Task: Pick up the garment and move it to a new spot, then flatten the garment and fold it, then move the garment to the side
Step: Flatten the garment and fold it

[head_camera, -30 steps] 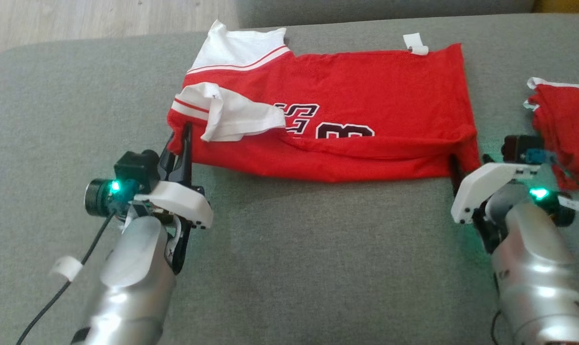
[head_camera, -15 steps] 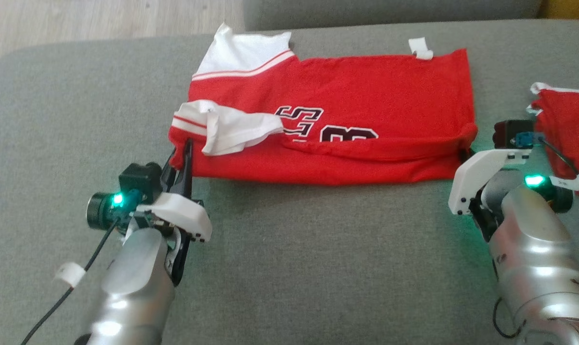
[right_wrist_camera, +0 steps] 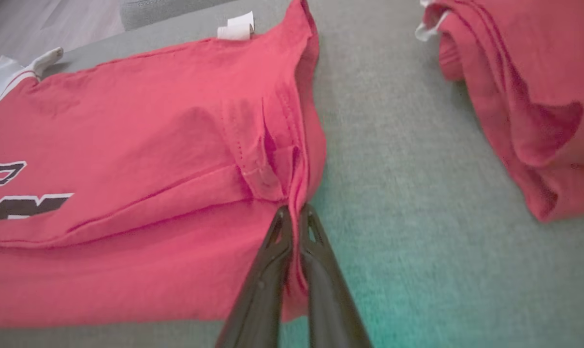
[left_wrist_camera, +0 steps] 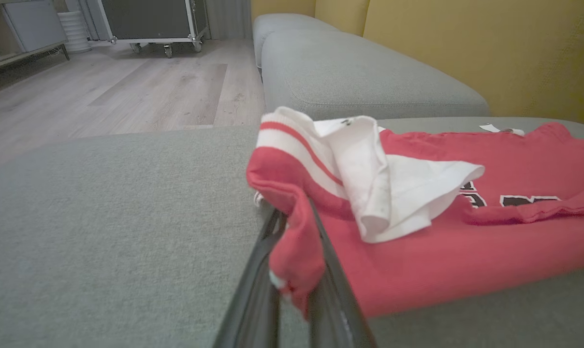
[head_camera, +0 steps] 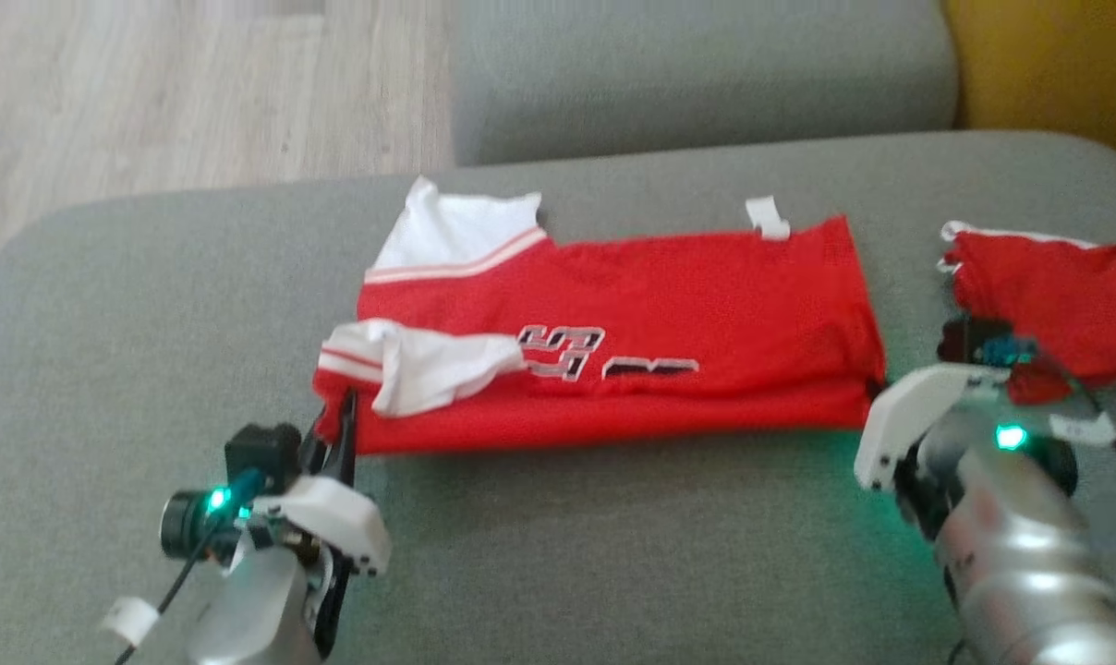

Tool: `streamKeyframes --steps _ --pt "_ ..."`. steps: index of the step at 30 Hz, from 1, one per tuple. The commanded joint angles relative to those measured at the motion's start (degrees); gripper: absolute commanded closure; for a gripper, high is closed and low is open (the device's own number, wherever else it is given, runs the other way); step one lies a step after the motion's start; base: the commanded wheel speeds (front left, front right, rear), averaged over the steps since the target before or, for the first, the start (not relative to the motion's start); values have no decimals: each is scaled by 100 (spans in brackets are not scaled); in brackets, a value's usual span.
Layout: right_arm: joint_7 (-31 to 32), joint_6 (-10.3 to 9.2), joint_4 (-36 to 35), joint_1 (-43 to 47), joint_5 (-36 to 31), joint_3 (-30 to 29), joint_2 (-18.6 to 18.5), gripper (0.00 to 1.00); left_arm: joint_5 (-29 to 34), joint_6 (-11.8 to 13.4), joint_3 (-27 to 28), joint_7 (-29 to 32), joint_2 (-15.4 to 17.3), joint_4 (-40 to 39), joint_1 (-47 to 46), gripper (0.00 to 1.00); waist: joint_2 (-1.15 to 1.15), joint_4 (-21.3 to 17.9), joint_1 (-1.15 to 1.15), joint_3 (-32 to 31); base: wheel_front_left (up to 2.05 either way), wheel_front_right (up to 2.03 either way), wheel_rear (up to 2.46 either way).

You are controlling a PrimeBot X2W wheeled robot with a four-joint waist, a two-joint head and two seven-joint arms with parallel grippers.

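Observation:
The garment [head_camera: 669, 314] is a red jersey with white sleeves and dark lettering, lying folded lengthwise on the grey sofa cushion [head_camera: 558, 554]. My left gripper [head_camera: 344, 406] is shut on the jersey's near left corner [left_wrist_camera: 292, 261], red cloth pinched between the dark fingers [left_wrist_camera: 335, 299]. At the near right corner my right gripper [head_camera: 874, 390] is shut on the red hem [right_wrist_camera: 292, 193], its fingers [right_wrist_camera: 316, 270] pressed together around the fabric. Both pinched corners are lifted slightly off the cushion. A white sleeve [left_wrist_camera: 379, 193] is flopped over the red front near the left gripper.
A second red garment [head_camera: 1048, 296] lies bunched at the right, close beside my right wrist [right_wrist_camera: 529, 96]. Another grey cushion [head_camera: 697, 74] sits behind, with yellow upholstery [head_camera: 1057, 65] at the far right. Wooden floor [head_camera: 179, 92] lies beyond the cushion's left edge.
The right gripper has closed on the jersey's near right corner. The head camera has tilted up, so the whole scene sits lower. The near edge has risen and the lettering is partly covered.

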Motion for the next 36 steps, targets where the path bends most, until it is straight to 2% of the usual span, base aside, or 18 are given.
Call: streamKeyframes --steps 1,7,12,19,20,21,22,27,31,33,36 --pt "-19 20 -144 -84 96 183 -16 100 -53 -14 146 -15 195 -124 -89 100 0 -29 1 -137 0 0 0" --pt "285 20 -463 447 800 867 -72 100 -110 -112 1 362 261 -200 336 100 0 -67 1 -390 0 0 0" --pt "629 20 -1095 988 1418 1366 -252 100 -195 -126 -54 705 309 -477 701 100 0 -100 1 -514 0 0 0" --pt "1028 20 -2116 1619 2016 1641 -572 100 -257 -45 -94 1070 405 -1016 1025 100 0 -141 1 -519 0 0 0" --pt "1035 20 -2254 1682 2067 1623 -594 87 -262 -27 -102 1109 408 -1085 1060 100 0 -148 1 -512 0 0 0" --pt "1037 20 -2377 1744 2139 1569 -595 0 -269 -7 -105 1140 413 -1149 1092 70 0 -155 1 -503 0 0 0" --pt "1051 20 -2476 1798 2229 1476 -579 0 -274 15 -107 1163 419 -1213 1119 0 0 -160 1 -489 0 0 0" --pt "972 20 -2994 2003 2258 1190 -580 0 -319 150 -58 1174 450 -1550 1188 0 0 -161 1 -403 0 0 0" --pt "759 20 -3424 2076 2222 1072 -574 0 -328 281 49 908 496 -1891 1158 0 0 -168 1 -344 0 0 0" --pt "470 20 -3774 2109 2153 1030 -574 0 -368 335 178 522 517 -2175 1113 0 0 -183 1 -295 0 0 0" --pt "-157 20 -4341 2153 1990 1059 -600 0 -423 274 323 88 536 -2611 1034 0 0 -218 1 -212 0 0 0"
